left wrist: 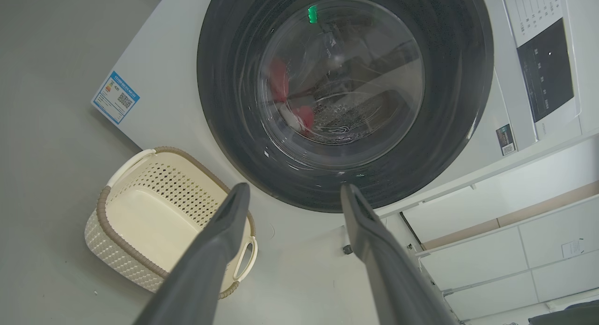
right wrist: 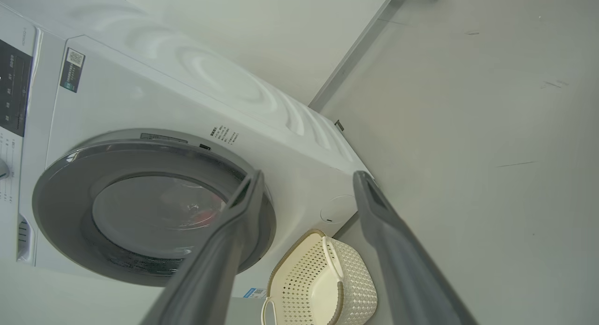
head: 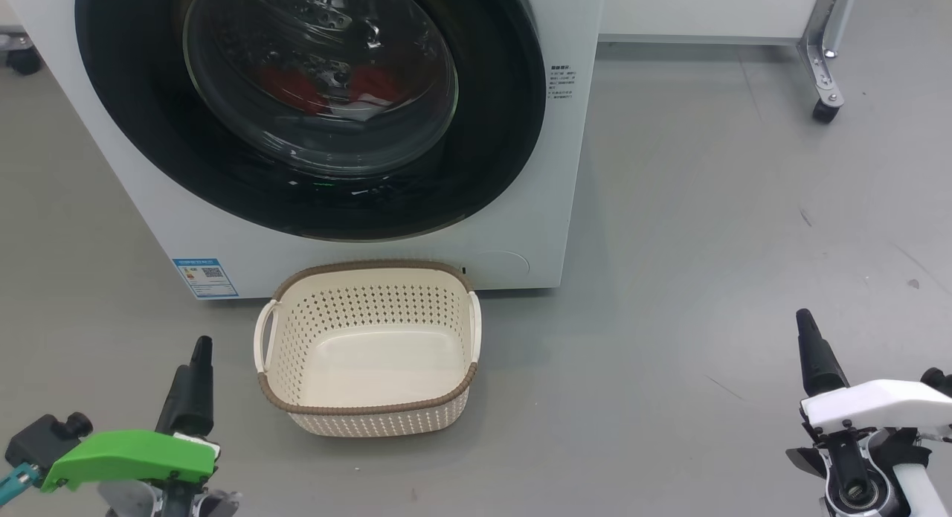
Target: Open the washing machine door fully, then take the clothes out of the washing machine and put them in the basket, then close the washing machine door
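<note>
The large round washing machine door (head: 312,108), with its glossy black rim and bulging clear glass bowl, sits shut against the big white front-loading washing machine (head: 565,167), so no step of the task is done yet. Through the glass a bright red fabric garment (head: 286,85) with a white patch lies low in the drum; how much cloth is in there I cannot tell.

The small cream perforated plastic basket (head: 372,268), brown-rimmed with white side handles, stands on the grey floor (head: 706,242) close against the foot of the machine, below the door's lower edge and just beside the blue label (head: 206,277) at the lower corner. Nothing lies in it.

The left hand (left wrist: 294,189) has its two dark fingers spread apart and holds nothing; it hangs over the floor, pointing at the lower rim of the door. The right hand (right wrist: 309,175) is likewise spread and empty, well off to the other side.

The likely troubles:
- The rim looks slick, and I cannot make out a handle or latch, so a finger may slide off instead of pulling.
- A door left half open would crowd the arm reaching into the drum.
- The basket sits so close beneath the door that a low arm could shove it away.
- A garment let go too soon would land on the floor.
</note>
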